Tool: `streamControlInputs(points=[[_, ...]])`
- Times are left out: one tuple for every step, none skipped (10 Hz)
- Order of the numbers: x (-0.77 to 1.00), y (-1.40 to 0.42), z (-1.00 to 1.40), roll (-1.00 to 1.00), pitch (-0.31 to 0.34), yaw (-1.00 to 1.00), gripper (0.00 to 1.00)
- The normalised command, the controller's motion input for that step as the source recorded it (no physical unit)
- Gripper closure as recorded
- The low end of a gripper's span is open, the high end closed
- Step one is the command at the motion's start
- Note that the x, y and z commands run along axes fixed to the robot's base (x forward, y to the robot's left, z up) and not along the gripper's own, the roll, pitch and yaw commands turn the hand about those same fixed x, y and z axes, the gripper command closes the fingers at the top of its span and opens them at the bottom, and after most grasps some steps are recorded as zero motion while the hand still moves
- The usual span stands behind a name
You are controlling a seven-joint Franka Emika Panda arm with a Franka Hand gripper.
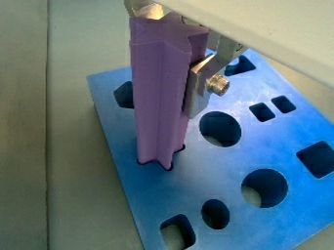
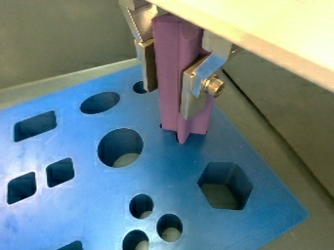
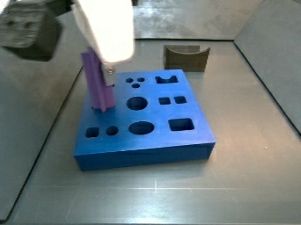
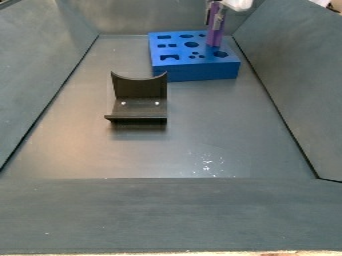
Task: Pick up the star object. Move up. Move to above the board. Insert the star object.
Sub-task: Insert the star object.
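Grey metal floor and walls frame the scene: at left the fixture [image 4: 136,98] stands well apart from the board [image 4: 201,66], where the gripper [image 2: 174,70], its silver fingers [image 2: 200,76] closed on the upper part of the star object [image 1: 162,93], holds it upright with its lower end entering the star-shaped hole [image 1: 159,161] near the board's edge. The prism looks stiff, light and matte, best gripped high across its flanks.

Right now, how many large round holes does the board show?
2: one mid-board beside the star object, one beside the rectangular hole. The gripper, shut on the star object over the board, may hide more.
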Motion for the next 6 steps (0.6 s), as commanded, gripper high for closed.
streamControlInputs(points=[[-0.62, 0.00, -0.15, -0.05, -0.500, -0.03, 1.00], [-0.51, -0.09, -0.47, 0.09, -0.380, -0.07, 1.00], [0.00, -0.38, -0.51, 0.39, -0.139, 0.00, 1.00], [0.62, -0.40, -0.76, 0.29, 0.000, -0.19, 1.00], [0.61, -0.18, -0.73, 0.26, 0.107, -0.27, 1.00], [0.64, 0.00, -0.67, 0.04, 0.264, -0.22, 1.00]])
